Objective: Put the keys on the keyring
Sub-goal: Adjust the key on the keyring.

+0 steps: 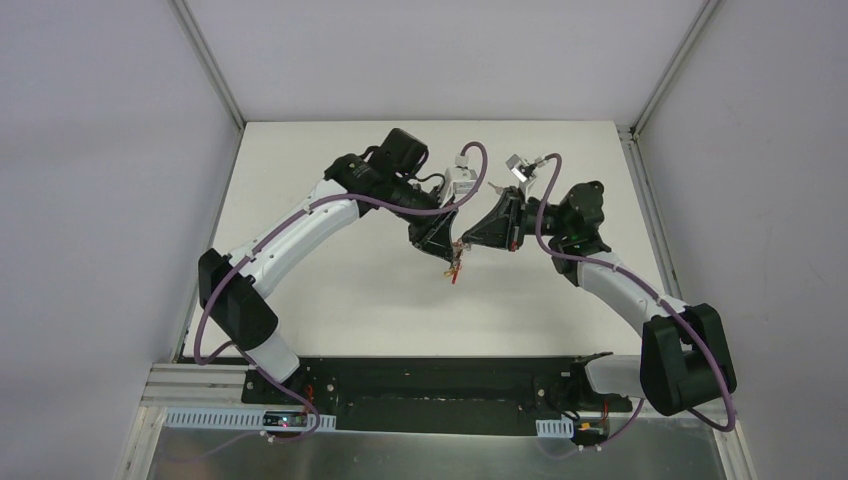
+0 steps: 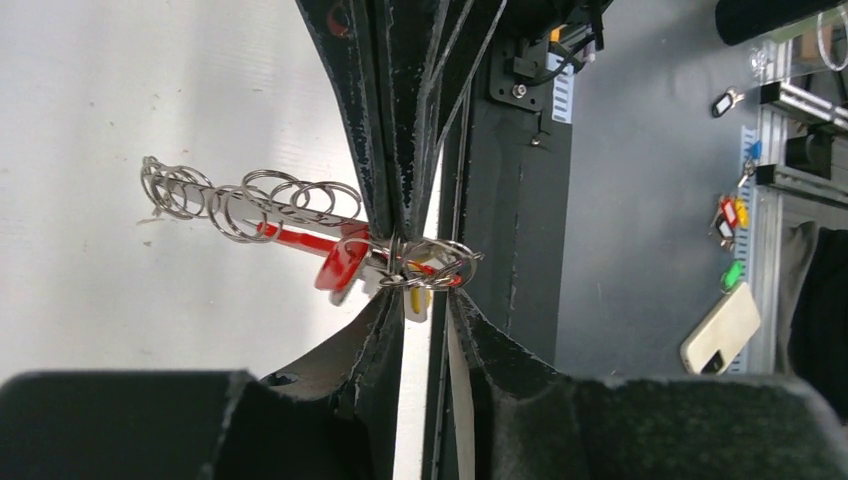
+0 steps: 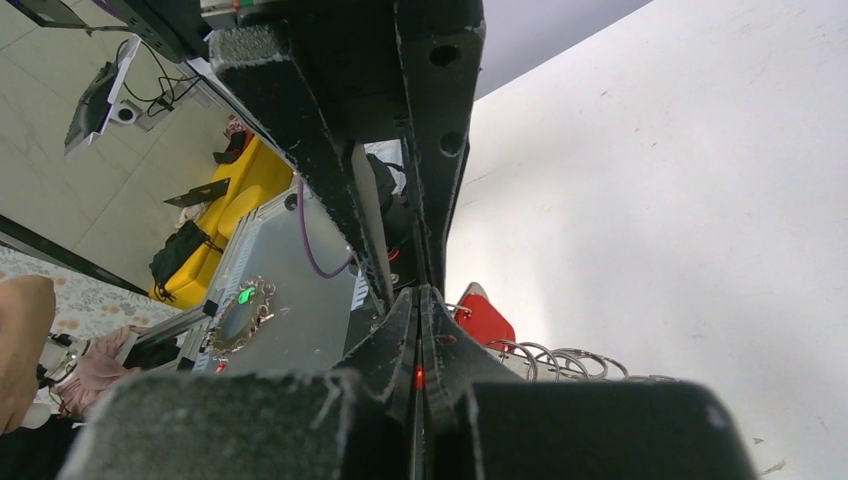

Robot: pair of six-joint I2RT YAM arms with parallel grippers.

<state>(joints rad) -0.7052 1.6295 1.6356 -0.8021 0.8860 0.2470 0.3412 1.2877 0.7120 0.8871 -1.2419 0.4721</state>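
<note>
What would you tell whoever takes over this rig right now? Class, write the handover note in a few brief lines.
Right gripper: shut on the keyring, holding it over the table.
Left gripper: tip to tip with the right, jaws narrowly apart around a yellow-tagged key; grip unclear.
Done: a red-tagged key sits at the loop beside it; whether either is clipped on cannot be told.
To do: confirm both, then fill the row of bare rings.
</note>
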